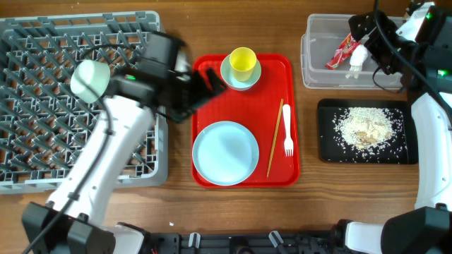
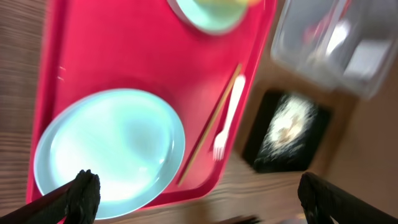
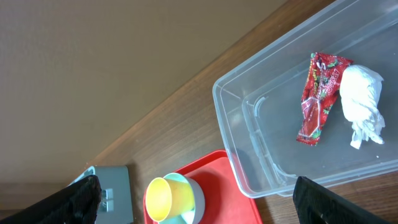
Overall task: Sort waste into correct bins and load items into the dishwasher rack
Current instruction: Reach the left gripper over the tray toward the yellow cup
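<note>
Plate (image 1: 226,152) on red tray (image 1: 277,77) beside chopstick (image 1: 275,137), fork (image 1: 287,130)

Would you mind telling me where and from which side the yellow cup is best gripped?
I'd take the yellow cup by its rim, straight down from above, one finger inside, one outside. It stands mouth up inside a bowl, whose wall blocks its lower sides.

- Left arm (image 1: 106,155) rises from the tabletop's (image 1: 318,204) near-left corner toward its middle; left gripper (image 1: 212,79) spread wide, empty.
- Right arm (image 1: 431,120) runs along the right edge; right gripper (image 1: 361,32) at the far-right corner, spread wide, empty.
</note>
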`<state>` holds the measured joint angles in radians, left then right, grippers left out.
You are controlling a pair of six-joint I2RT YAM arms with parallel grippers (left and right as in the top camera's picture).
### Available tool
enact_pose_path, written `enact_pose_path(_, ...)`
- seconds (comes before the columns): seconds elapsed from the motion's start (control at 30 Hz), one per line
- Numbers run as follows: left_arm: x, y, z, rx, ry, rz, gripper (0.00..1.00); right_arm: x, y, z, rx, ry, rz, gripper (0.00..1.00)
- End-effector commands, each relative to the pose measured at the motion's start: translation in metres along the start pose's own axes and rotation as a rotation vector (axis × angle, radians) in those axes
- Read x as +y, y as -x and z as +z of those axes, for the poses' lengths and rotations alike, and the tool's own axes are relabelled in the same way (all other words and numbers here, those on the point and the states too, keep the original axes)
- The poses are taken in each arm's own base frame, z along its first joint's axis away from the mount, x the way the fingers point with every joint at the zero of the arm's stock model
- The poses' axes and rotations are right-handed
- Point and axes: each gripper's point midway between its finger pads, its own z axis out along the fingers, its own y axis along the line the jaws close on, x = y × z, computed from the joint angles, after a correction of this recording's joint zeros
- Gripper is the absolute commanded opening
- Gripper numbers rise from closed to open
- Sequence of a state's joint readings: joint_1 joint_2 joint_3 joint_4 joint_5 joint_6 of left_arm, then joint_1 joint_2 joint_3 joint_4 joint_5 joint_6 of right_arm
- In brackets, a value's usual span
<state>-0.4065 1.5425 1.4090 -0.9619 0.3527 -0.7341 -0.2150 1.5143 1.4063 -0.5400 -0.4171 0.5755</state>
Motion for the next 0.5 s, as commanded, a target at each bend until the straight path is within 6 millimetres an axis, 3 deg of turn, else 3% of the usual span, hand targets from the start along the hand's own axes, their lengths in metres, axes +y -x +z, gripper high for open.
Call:
enact_pose_path(0.0, -0.010, -0.017, 0.006, -0.100, 0.121, 0.182, 1.00, 0.001, 0.004, -0.006, -0.022, -0.006, -0.001, 1.00)
enact_pose_path(0.1, -0.016, -0.028, 0.011, -0.124, 0.158, 0.233, 1.00, 0.001, 0.004, -0.006, -0.022, -0.006, -0.002, 1.00)
enact_pose_path(0.2, -0.017, -0.025, 0.010, -0.148, 0.153, 0.164, 1.00, 0.001, 0.004, -0.006, -0.022, -0.006, -0.001, 1.00)
enact_pose_path(0.23, -0.020, -0.020, 0.010, -0.163, 0.137, 0.157, 1.00, 0.001, 0.004, -0.006, -0.022, -0.006, -0.001, 1.00)
enact_pose_path(0.3, -0.036, -0.006, 0.008, -0.218, 0.074, 0.189, 0.87, 0.001, 0.004, -0.006, -0.022, -0.006, -0.001, 1.00)
enact_pose_path(0.33, -0.043, 0.001, 0.008, -0.243, 0.050, 0.220, 0.86, 0.001, 0.004, -0.006, -0.022, -0.006, -0.001, 1.00)
enact_pose_path(0.47, -0.049, 0.030, -0.001, -0.275, 0.032, 0.281, 0.95, 0.001, 0.004, -0.006, -0.022, -0.006, -0.001, 1.00)
